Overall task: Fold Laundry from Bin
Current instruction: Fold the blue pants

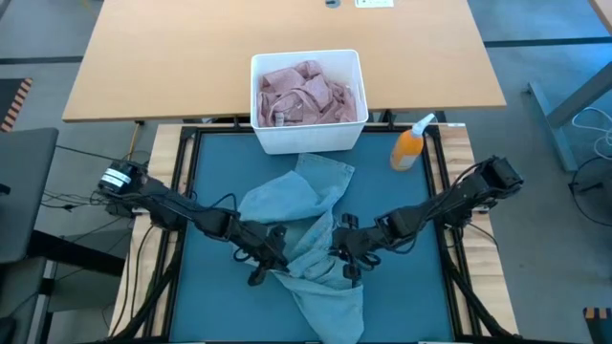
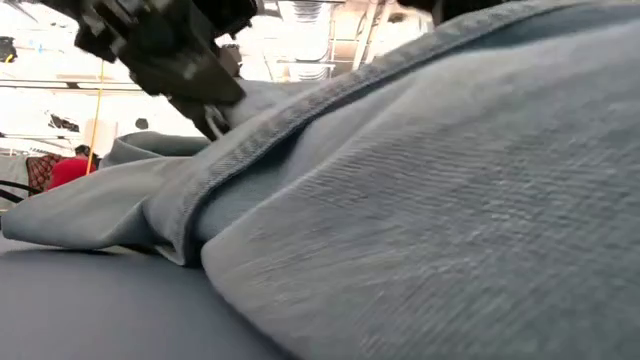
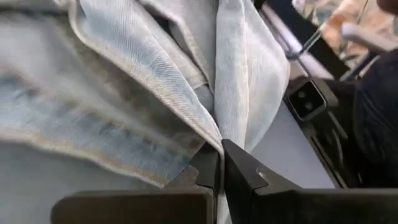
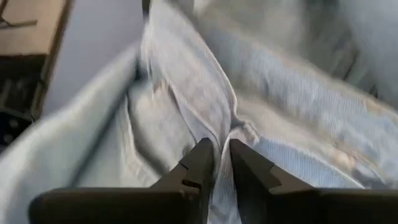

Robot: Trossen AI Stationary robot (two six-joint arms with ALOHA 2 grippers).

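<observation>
1. Laundry shows in two lots in the high view: light blue jeans (image 1: 304, 234) lie crumpled on the teal mat (image 1: 206, 172), on the near side of the white bin (image 1: 308, 136), with one end touching the bin's near wall, and a heap of pink cloth (image 1: 308, 94) fills the bin. An orange spray bottle (image 1: 410, 144) stands just beside the bin, on its right. The left gripper (image 1: 271, 260) and the right gripper (image 1: 346, 260) both sit on the jeans, well short of the bin, one at each side of the crumpled middle.

2. In the low view the jeans fill a little over half the frame, a stitched hem running across the middle. One dark gripper (image 2: 205, 110) comes down onto the denim from above; which arm it belongs to I cannot tell here. The bin is hidden behind the cloth.

3. In the left wrist view the left gripper (image 3: 219, 163) has its jaws pressed together on a fold of the jeans, the denim edge pinched between the fingertips (image 3: 239, 165). The bin is out of sight.

4. In the right wrist view the right gripper (image 4: 221, 157) has its jaws slightly open around a raised ridge of the jeans, with only that thin fold between the fingertips (image 4: 245, 160). The bin is not visible here either.
</observation>
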